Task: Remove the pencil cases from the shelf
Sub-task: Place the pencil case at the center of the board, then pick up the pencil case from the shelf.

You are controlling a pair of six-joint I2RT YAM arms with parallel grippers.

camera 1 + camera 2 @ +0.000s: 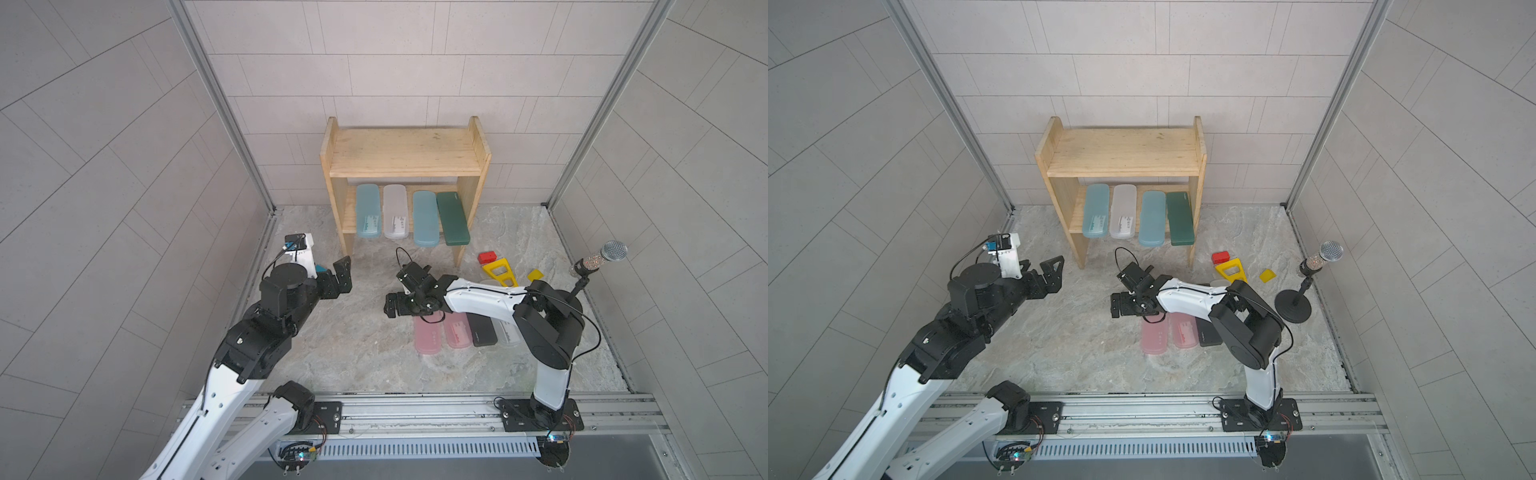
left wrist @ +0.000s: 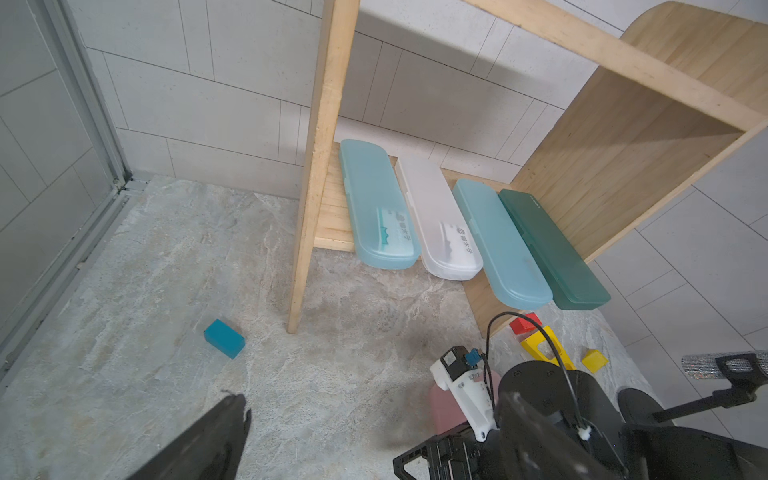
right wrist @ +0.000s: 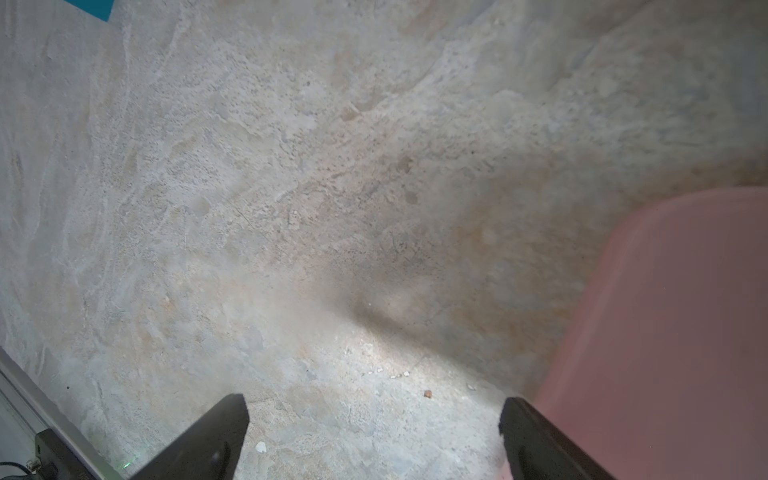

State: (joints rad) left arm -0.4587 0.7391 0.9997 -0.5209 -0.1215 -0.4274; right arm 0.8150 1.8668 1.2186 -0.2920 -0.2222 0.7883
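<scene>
Pine shelf (image 1: 405, 156) at the bench's (image 1: 353, 353) back edge: top tier bare, four cases (image 1: 395, 212) on the lower tier, ends overhanging. A pink case (image 1: 428, 338) and others lie off it by the right claw (image 1: 391, 305), which is spread apart and empty. The left claw (image 1: 338, 276), also apart and empty, faces the shelf's left leg. Roughly halfway. Next: pinch an overhanging end and slide it out.
</scene>
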